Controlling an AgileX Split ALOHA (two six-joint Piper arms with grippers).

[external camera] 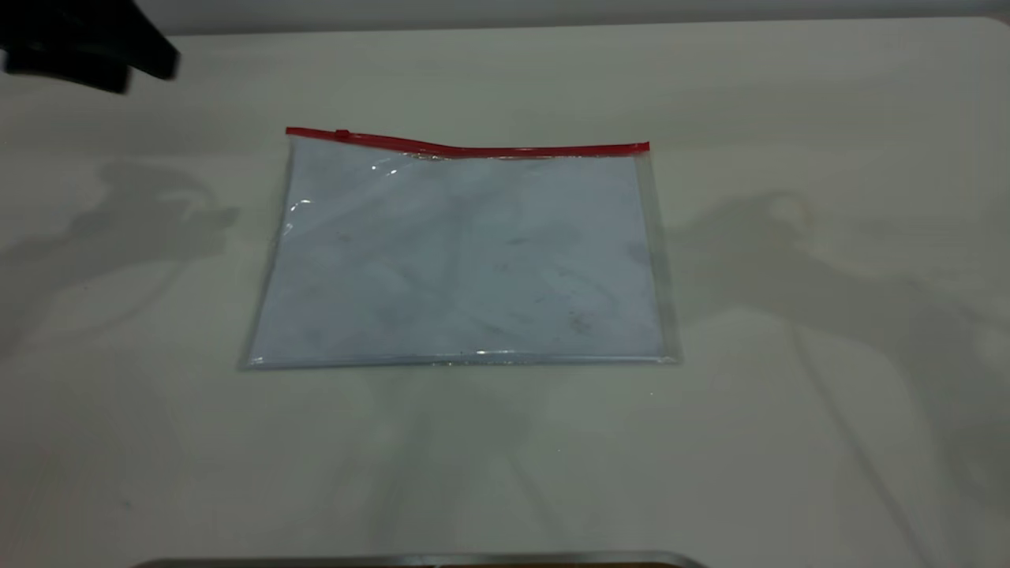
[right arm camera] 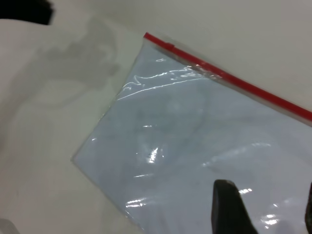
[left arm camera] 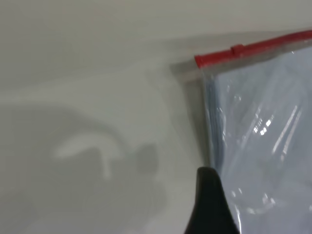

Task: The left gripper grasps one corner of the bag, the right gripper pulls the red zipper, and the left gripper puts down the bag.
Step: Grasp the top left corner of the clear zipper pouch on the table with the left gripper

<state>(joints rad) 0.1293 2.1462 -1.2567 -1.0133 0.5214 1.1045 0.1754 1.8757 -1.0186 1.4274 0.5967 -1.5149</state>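
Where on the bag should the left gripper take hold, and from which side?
Probably the bag's far-left corner, beside the red zipper's slider end. The bag lies flat on the table, so only an edge offers purchase. The left gripper hangs near that left side, so coming in from the left, low over the table, looks easiest.

A broad, matte, cream-white table top point(external camera: 505, 473) fills nearly the whole exterior view. Toward 12 o'clock its far edge meets a pale grey wall strip point(external camera: 552, 12). At 6 o'clock lies a thin grey metallic rim point(external camera: 418, 561). Soft grey shadows fall at 3 and 9 o'clock.
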